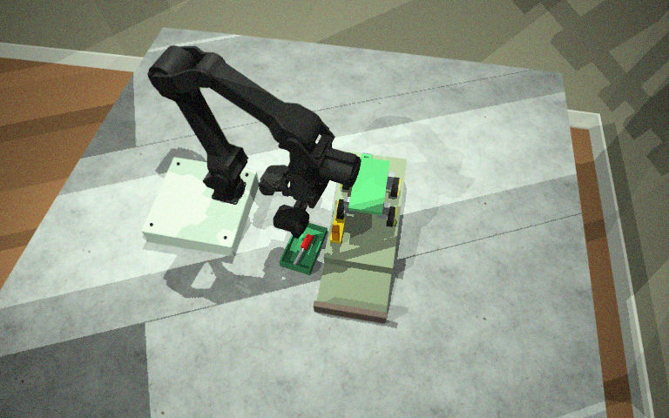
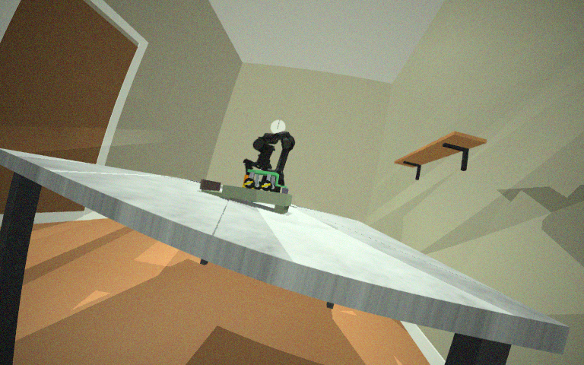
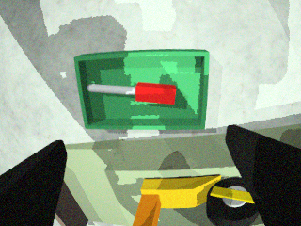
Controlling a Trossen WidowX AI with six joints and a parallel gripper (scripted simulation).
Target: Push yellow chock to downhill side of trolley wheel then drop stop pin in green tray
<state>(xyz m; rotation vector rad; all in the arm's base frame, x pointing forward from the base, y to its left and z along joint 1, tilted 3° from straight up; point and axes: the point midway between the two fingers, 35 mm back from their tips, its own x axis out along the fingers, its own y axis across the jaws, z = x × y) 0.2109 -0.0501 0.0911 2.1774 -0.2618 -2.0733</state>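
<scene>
The red-headed stop pin (image 1: 307, 241) (image 3: 155, 93) lies on its side inside the green tray (image 1: 295, 268) (image 3: 146, 127). My gripper (image 3: 147, 141) is open and empty, above the tray's ramp side, with its fingers wide apart. The green-topped trolley (image 1: 369, 185) (image 2: 263, 172) stands on the ramp (image 1: 354, 290) (image 2: 271, 198). The yellow chock (image 1: 336, 232) (image 3: 179, 195) with its orange handle is on the ramp at the downhill side of the near-side lower wheel (image 1: 340, 209) (image 3: 230, 207). It appears to meet the wheel; the exact contact and rubber base are unclear.
The pale base block (image 1: 192, 212) under the arm stands left of the tray. The ramp's downhill end has a brown stop strip (image 1: 350, 311) (image 2: 210, 185). The trolley and chock are close to the tray side of the ramp.
</scene>
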